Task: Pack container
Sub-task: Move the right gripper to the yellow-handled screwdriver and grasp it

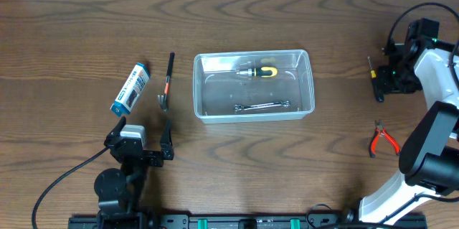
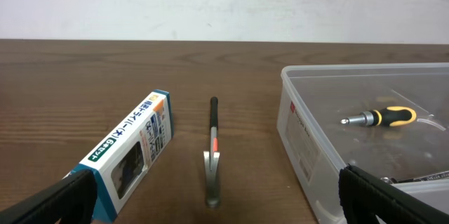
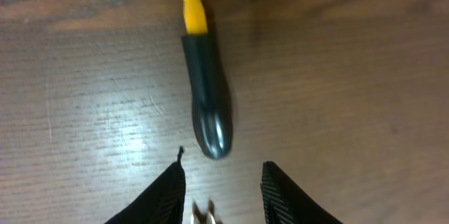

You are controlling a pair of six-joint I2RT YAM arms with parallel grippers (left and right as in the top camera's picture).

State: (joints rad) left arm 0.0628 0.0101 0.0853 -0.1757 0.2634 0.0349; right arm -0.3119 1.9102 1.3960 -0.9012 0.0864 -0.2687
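Note:
The clear plastic container [image 1: 196, 85] sits mid-table and holds a stubby yellow-and-black screwdriver [image 1: 258, 72] and a small wrench [image 1: 262, 105]. My left gripper [image 1: 140, 139] is open and empty, raised near the front, behind a small hammer [image 1: 168, 78] and a blue-and-white box [image 1: 130, 87]. The left wrist view shows the box [image 2: 130, 150], the hammer [image 2: 212, 154], the container wall [image 2: 302, 147] and my fingers [image 2: 224, 199] wide apart. My right gripper [image 1: 387, 80] is open beside a black-handled screwdriver [image 1: 374, 82]. In the right wrist view the fingers [image 3: 221, 182] sit just behind its handle end [image 3: 203, 90].
Red-handled pliers [image 1: 380, 139] lie on the table at the right, near the right arm's base. The wooden table's far edge runs along the top of the overhead view. A cable trails from the left arm at the front left.

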